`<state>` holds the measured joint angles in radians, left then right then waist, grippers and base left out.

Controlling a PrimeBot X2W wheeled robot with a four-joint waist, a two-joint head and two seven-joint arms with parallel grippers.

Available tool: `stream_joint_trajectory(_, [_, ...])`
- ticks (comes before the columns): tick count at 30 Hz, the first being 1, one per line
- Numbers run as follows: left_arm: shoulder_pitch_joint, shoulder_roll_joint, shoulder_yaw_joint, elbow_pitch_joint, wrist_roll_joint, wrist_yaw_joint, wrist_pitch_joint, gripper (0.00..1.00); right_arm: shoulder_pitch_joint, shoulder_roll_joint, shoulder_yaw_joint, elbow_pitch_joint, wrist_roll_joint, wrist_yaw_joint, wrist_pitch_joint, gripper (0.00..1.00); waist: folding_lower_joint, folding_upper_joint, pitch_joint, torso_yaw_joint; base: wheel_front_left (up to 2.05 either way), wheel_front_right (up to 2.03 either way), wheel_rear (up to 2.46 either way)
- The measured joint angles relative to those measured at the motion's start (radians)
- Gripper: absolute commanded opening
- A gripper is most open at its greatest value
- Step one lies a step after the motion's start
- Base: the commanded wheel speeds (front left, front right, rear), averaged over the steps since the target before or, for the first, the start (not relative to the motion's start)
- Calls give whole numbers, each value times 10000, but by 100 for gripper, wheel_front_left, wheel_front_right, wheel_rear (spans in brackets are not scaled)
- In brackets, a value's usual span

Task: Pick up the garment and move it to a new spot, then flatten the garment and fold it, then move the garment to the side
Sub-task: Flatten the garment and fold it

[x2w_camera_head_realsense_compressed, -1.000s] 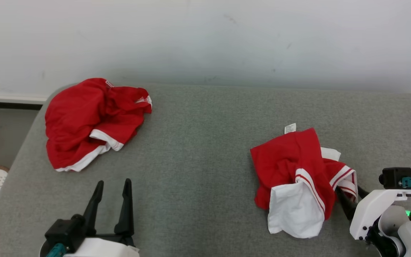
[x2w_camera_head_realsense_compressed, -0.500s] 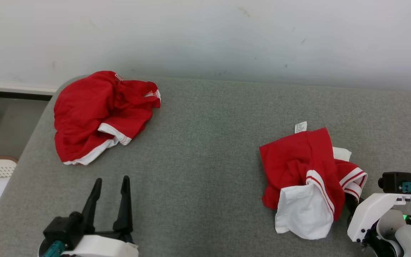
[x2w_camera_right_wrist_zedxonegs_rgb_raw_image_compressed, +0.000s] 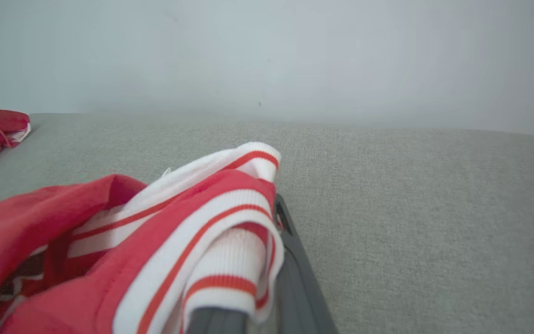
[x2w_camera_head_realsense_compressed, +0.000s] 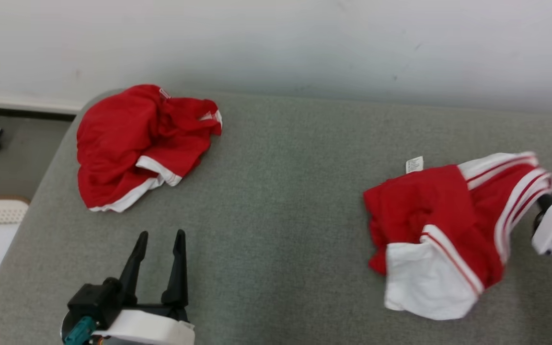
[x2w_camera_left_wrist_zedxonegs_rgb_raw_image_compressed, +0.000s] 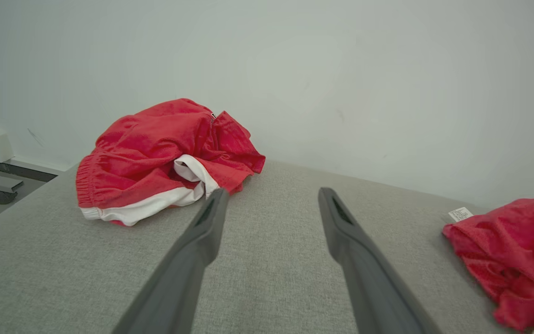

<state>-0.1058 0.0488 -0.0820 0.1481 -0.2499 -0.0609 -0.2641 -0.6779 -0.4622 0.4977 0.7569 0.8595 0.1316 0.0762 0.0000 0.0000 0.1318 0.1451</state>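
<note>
Starting with the head view: your right gripper point(x2w_camera_head_realsense_compressed: 546, 203) is clenched on the striped band point(x2w_camera_head_realsense_compressed: 515, 191) of the garment point(x2w_camera_head_realsense_compressed: 429, 215). That is at the far right of the grey cushion point(x2w_camera_head_realsense_compressed: 281, 191). Most of the cloth lies crumpled on the cushion and only that edge is raised. The bite looks thin, so a fast lift may let the weight of the trailing cloth pull the band out of the jaws. The gripper sits at the frame's right edge; carry further right and you lose sight of it. Your left gripper point(x2w_camera_head_realsense_compressed: 161, 235) is spread wide and empty, low at the near edge and well apart from both pieces. A second red garment point(x2w_camera_head_realsense_compressed: 137, 139) lies at the far left corner. Set the carried piece down close to it and the two could tangle.

From the left wrist view, the left gripper point(x2w_camera_left_wrist_zedxonegs_rgb_raw_image_compressed: 272, 195) frames bare cushion. The second red garment point(x2w_camera_left_wrist_zedxonegs_rgb_raw_image_compressed: 155, 148) lies beyond it on the left, and the garment point(x2w_camera_left_wrist_zedxonegs_rgb_raw_image_compressed: 512, 246) is at the right edge. Swing that arm in too early and it may snag the wrong one.

From the right wrist view, the striped band point(x2w_camera_right_wrist_zedxonegs_rgb_raw_image_compressed: 230, 218) drapes over the right gripper point(x2w_camera_right_wrist_zedxonegs_rgb_raw_image_compressed: 282, 218) and hides one finger. You cannot tell how many layers are pinched. Catching several would, I judge, keep the piece bunched when you come to flatten it.
</note>
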Motion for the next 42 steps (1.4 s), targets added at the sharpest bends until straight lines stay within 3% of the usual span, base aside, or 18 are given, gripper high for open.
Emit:
stream_joint_trajectory(5, [-315, 0, -274, -73, -111, 13, 0, 100, -1197, -834, -65, 257, 17, 0, 148, 0, 0, 0, 607, 329, 0, 0, 0])
stream_joint_trajectory(11, [-651, 0, -608, -159, -245, 104, 0, 100, -2512, -1657, -15, 1521, -748, 0, 105, 0, 1, 0, 1246, 904, 0, 0, 0])
stream_joint_trajectory(12, [-696, 2, -635, -163, -265, 115, 0, 100, -2698, -1743, 6, 1768, -861, 0, 102, 9, 1, 0, 1342, 996, 0, 0, 0])
stream_joint_trajectory(13, [-742, 0, -667, -171, -278, 151, 0, 100, -2847, -1778, 36, 1958, -934, 0, 88, 48, 1, 0, 1433, 1075, 0, 0, 0])
stream_joint_trajectory(14, [-777, -2, -685, -178, -291, 184, 0, 100, -2960, -1778, 82, 2184, -1001, 0, 111, 100, 1, 0, 1516, 1145, 0, 0, 0])
stream_joint_trajectory(19, [-797, 0, -648, -161, -311, 280, 0, 100, -3065, -1490, 301, 3099, -1104, 2, 343, 100, 1, 0, 1636, 1240, 0, 0, 0])
stream_joint_trajectory(26, [-740, -4, -487, -8, -234, 217, 0, 100, -2966, -1078, 656, 3348, -1112, 0, -8, 100, 1, 0, 1055, 755, 0, 0, 0])
stream_joint_trajectory(37, [-279, -2, 48, 71, -23, 90, 0, 100, -1655, -447, 1043, 1321, -790, 0, -1918, 100, 0, 0, -136, -576, 0, 0, 0])
stream_joint_trajectory(42, [-40, -4, 150, 59, -46, 90, 0, 100, -518, -324, 723, 263, -736, 0, -2911, 100, 0, 0, -598, -1098, 0, 0, 0])
